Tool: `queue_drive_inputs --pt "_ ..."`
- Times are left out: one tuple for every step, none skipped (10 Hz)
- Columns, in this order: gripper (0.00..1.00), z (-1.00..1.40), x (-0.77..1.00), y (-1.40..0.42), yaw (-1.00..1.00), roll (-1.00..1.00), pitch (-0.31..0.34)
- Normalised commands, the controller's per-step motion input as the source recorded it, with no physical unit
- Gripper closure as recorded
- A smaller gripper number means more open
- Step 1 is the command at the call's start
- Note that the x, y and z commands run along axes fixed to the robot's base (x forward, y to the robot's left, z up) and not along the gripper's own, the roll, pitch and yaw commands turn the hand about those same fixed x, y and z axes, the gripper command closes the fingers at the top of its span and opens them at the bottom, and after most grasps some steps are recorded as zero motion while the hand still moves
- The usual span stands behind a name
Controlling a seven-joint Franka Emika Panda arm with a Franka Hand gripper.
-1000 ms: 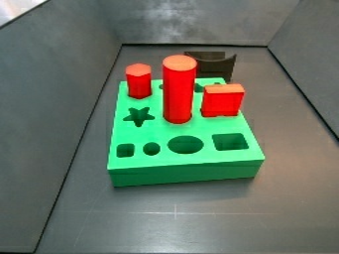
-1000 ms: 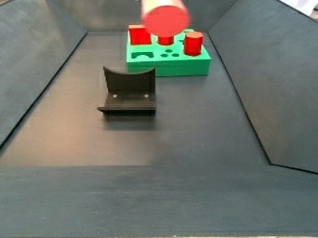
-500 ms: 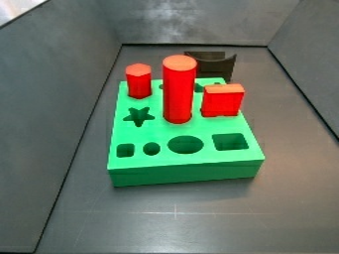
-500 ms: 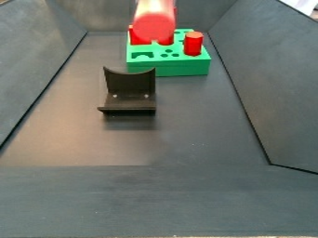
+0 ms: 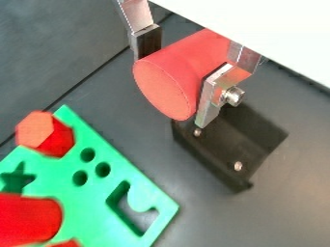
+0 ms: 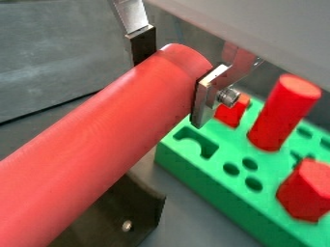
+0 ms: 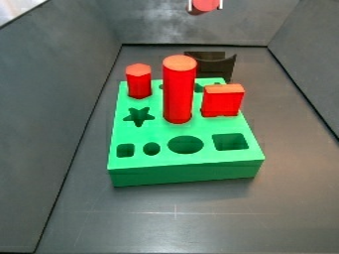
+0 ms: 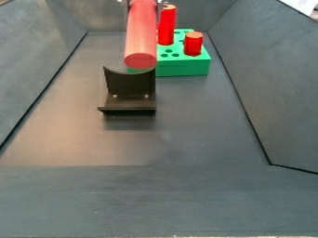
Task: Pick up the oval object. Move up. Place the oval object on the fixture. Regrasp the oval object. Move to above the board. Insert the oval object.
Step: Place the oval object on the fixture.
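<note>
Fingers (image 5: pixel 222 85): silver plates pressed on either side of the oval peg (image 5: pixel 178 75), gripping it near one end. Gripper (image 6: pixel 175 66) clamped on the peg and up in the air, peg tilted with its free end hanging down.

Fixture (image 8: pixel 128 91) as landmark. In a side view the peg (image 8: pixel 141 34) hangs just above the fixture's notch, its near flat end over the notch, not clearly touching it; cannot tell contact for sure. In a wrist view the fixture (image 5: pixel 240 143) lies directly below the gripper (image 5: pixel 184 61).

Board (image 8: pixel 172 58) sits beyond the fixture, well apart from it. On the board (image 7: pixel 183 149): round cylinder (image 7: pixel 179 88), hex peg (image 7: pixel 138 79), square block (image 7: pixel 224 99), all seated.

Progress, as I judge it: pick-up and lift done. Setting the peg on the fixture is under way, not finished. Left: release, regrasp, carry above the board, insert.
</note>
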Motion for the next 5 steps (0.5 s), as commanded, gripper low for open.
queue_drive_inputs --pt "1.0 -0.04 0.47 0.02 -0.02 -1.0 0.139" --pt "1.0 -0.03 0.37 0.03 -0.03 -1.0 0.147" --pt "1.0 -0.02 0.29 0.03 -0.05 -1.0 0.153" --pt "1.0 -0.02 0.19 0.04 -0.07 -1.0 0.163" --pt "1.0 -0.02 0.14 0.04 -0.08 -1.0 0.169"
